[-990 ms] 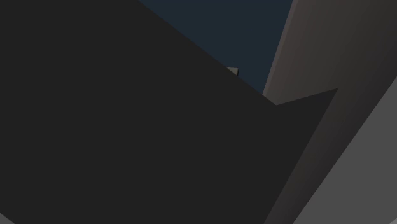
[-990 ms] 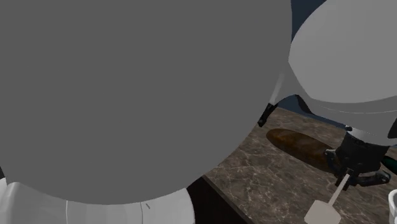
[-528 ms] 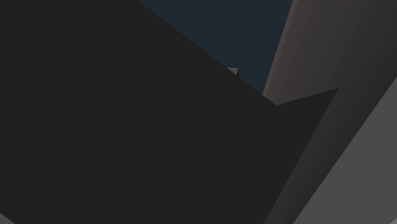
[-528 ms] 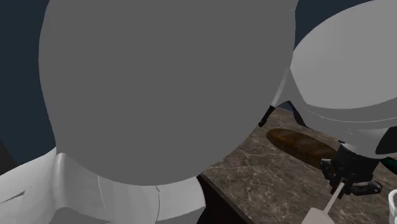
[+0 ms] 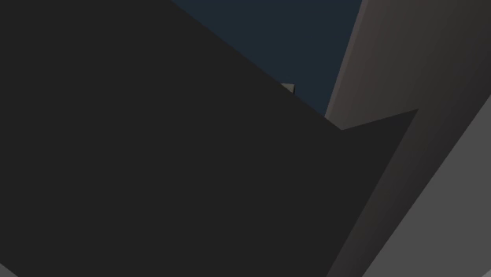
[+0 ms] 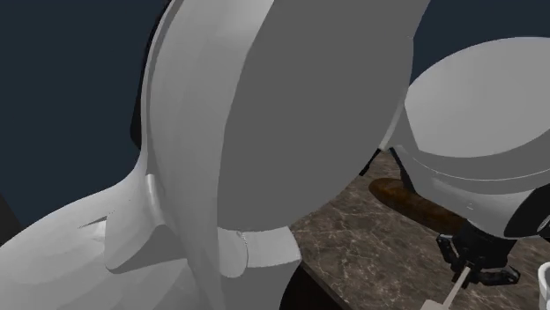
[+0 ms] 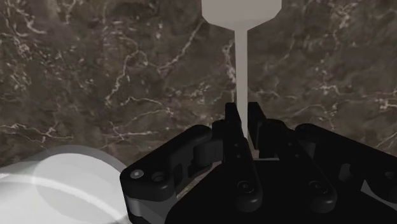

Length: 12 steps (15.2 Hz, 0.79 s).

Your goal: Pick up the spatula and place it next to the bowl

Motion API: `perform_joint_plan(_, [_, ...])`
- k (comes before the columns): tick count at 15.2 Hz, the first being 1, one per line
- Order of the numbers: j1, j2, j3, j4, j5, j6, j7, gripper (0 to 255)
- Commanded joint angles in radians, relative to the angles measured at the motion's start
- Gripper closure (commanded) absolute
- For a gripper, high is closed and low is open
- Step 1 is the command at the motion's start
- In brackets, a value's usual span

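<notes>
My black gripper (image 7: 242, 118) is shut on the thin handle of a white spatula (image 7: 241, 57). Its flat blade points away from the hand, above the dark marble counter (image 7: 102, 76). A pale grey bowl (image 7: 57, 184) lies close beside the hand, off to one side of the fingers. In the second exterior view the gripper (image 6: 467, 271) hangs low at the right with the spatula (image 6: 451, 292) slanting down out of it. The white arm (image 6: 291, 123) blocks most of that view.
A brown oval thing (image 6: 414, 198) lies flat on the marble counter (image 6: 370, 247) behind the gripper. A white rim (image 6: 545, 284) shows at the second exterior view's right edge. The counter's front edge (image 6: 313, 269) runs below the arm. The shoulder view has dark flat surfaces (image 5: 157, 157).
In the second exterior view the arm's big links have swung, and the gripper with the spatula has sunk lower. The shoulder view is unchanged.
</notes>
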Motion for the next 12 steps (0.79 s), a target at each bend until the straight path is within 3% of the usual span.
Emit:
perform_joint_plan(1, [0.002, 0.019, -0.004, -0.015, 0.011, 0.033, -0.007, 255])
perform_joint_plan(6, [0.006, 0.066, -0.012, -0.043, 0.041, 0.101, -0.03, 255])
perform_joint_plan(12, [0.006, 0.066, -0.012, -0.043, 0.041, 0.101, -0.03, 255])
